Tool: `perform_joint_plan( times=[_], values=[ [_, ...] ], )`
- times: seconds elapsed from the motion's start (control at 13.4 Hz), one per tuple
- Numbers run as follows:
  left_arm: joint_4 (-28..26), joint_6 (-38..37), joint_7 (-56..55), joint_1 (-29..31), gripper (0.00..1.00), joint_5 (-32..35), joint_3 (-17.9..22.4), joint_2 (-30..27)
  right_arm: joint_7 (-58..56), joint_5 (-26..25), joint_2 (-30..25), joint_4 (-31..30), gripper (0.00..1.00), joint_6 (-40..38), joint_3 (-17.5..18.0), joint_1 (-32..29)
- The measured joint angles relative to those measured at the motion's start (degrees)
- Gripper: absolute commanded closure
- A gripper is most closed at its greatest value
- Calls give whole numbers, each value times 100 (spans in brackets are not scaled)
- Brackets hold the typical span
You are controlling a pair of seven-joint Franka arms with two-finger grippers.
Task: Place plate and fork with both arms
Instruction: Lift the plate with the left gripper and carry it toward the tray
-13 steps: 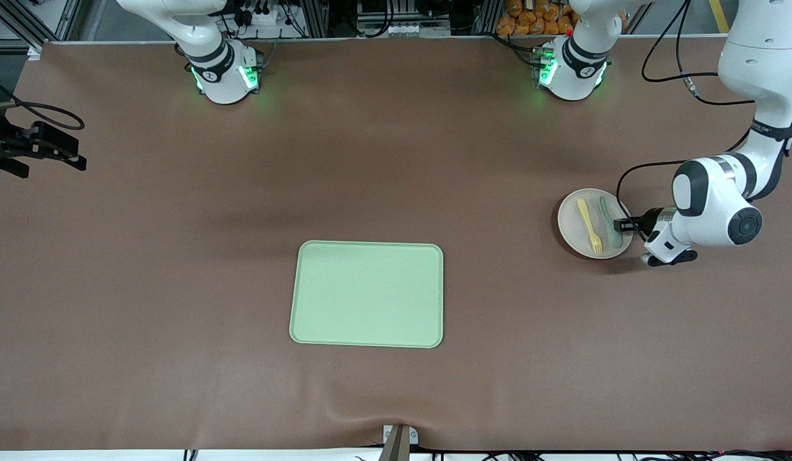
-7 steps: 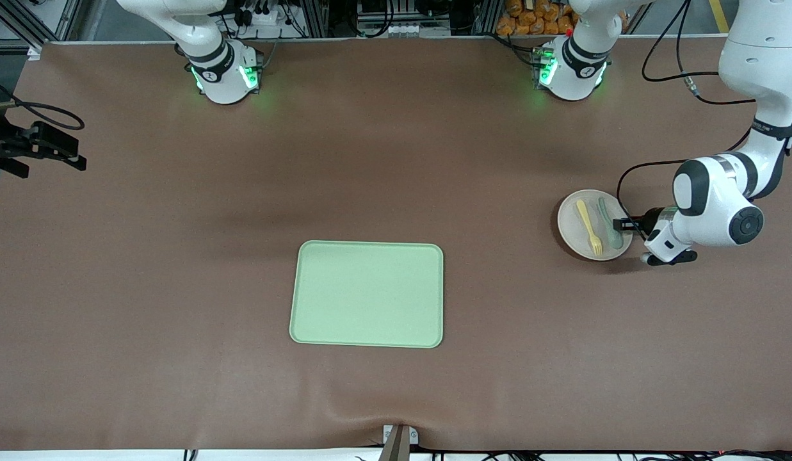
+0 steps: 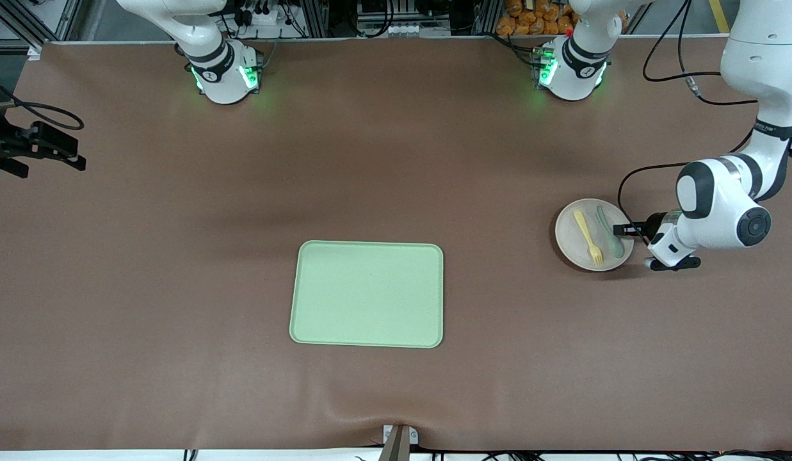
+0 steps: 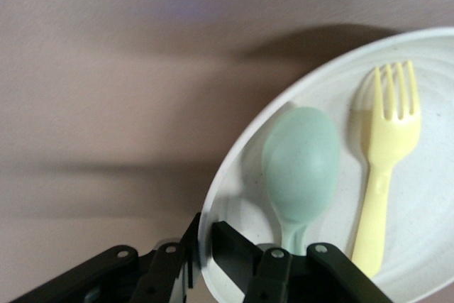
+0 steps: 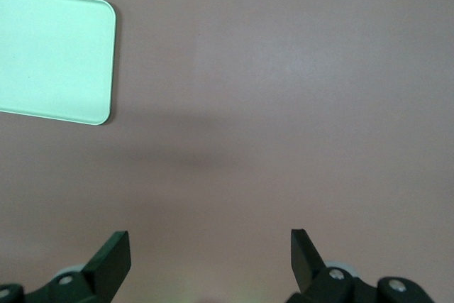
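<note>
**Operator:** Report the end effectors, then work outward.

**Technician:** The left gripper point(image 4: 202, 260) is pinched on the rim of the plate point(image 3: 572, 246), one finger inside the rim and one outside. An edge grip suits a shallow dish, since the raised lip gives the fingers something to bear on. The right gripper point(image 5: 209, 257) has its jaws spread wide and holds nothing; that arm waits at its own end of the table.

**Operator:** Location of the task items?

**Technician:** The plate is at the left arm's end of the table, well apart from the tray point(image 3: 367, 294). The fork point(image 3: 588, 238) lies flat in the plate beside the spoon point(image 3: 608, 231), tines toward the front camera. The spoon's handle lies just beside the inner finger.

**Operator:** Handling judgement?

**Technician:** The plate is held at one edge only, so tilt is the likely risk; kept level, fork and spoon should ride along to the tray.
</note>
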Motion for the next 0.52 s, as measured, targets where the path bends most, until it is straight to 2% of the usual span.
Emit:
perform_joint_plan(
  times=[0.3, 0.52],
  values=[
    [178, 3, 542, -9, 100, -835, -277, 1, 1, 0, 0, 0, 0, -1, -8, -2],
    [397, -28, 793, -43, 100, -904, -449, 15, 2, 1, 0, 0, 0, -2, -16, -26]
  ],
)
